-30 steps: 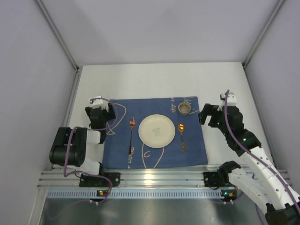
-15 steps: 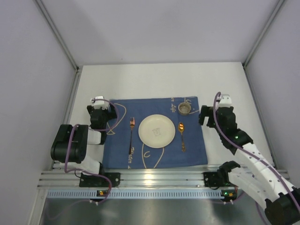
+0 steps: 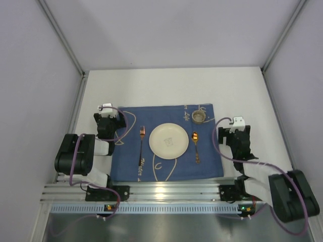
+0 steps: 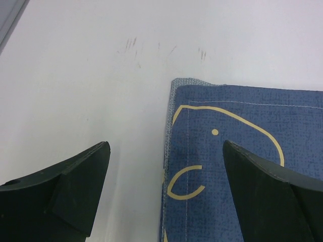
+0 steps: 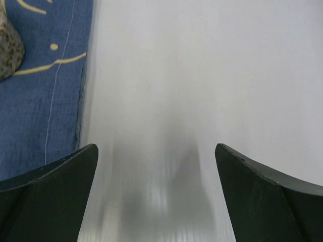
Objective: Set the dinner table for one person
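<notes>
On the white dinner table (image 3: pixel 161 88) lies a navy blue cloth (image 3: pixel 212 161) with a cream plate (image 3: pixel 168 139) at its middle. A gold fork (image 3: pixel 141 146) lies left of the plate, a gold spoon (image 3: pixel 196 145) right of it, and a small cup (image 3: pixel 199 117) stands at the cloth's far right corner. My left gripper (image 3: pixel 107 121) is open and empty over the cloth's far left corner (image 4: pixel 181 88). My right gripper (image 3: pixel 233 135) is open and empty over bare table just right of the cloth's edge (image 5: pixel 83 101); the cup's side (image 5: pixel 7 48) shows at the left of the right wrist view.
Grey walls enclose the table on three sides. A metal rail (image 3: pixel 161 194) with both arm bases runs along the near edge. Both arms are folded back low near their bases.
My right arm has pulled back toward its base and folded down, its gripper moving nearer and slightly right of the cloth. My left arm has barely moved.
</notes>
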{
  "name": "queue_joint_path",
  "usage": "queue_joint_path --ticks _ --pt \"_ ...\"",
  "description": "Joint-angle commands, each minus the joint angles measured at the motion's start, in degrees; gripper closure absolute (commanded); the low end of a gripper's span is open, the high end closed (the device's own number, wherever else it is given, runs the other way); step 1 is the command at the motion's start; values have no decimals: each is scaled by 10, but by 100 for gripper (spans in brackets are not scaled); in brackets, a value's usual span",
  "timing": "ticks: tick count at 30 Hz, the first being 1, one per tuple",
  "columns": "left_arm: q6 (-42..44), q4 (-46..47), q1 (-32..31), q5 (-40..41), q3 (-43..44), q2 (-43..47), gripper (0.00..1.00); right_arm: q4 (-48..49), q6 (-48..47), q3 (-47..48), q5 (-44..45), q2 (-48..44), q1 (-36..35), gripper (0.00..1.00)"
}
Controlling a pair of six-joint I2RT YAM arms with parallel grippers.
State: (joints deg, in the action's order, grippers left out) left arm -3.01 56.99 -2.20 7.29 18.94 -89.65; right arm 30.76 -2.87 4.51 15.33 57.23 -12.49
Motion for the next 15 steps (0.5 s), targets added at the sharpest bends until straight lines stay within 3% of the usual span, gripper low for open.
queue_joint_path --ticks 1,4,7,15 --pt "2 48 4 -7 -5 -2 2 292 -3 46 -63 99 33 0" --pt "2 48 4 -8 -6 -2 2 256 -36 104 -120 166 65 0" --pt "2 49 4 -6 -6 -2 2 425 0 53 -140 254 101 0" --pt "2 49 4 -7 -6 -2 2 395 -14 80 -202 256 117 0"
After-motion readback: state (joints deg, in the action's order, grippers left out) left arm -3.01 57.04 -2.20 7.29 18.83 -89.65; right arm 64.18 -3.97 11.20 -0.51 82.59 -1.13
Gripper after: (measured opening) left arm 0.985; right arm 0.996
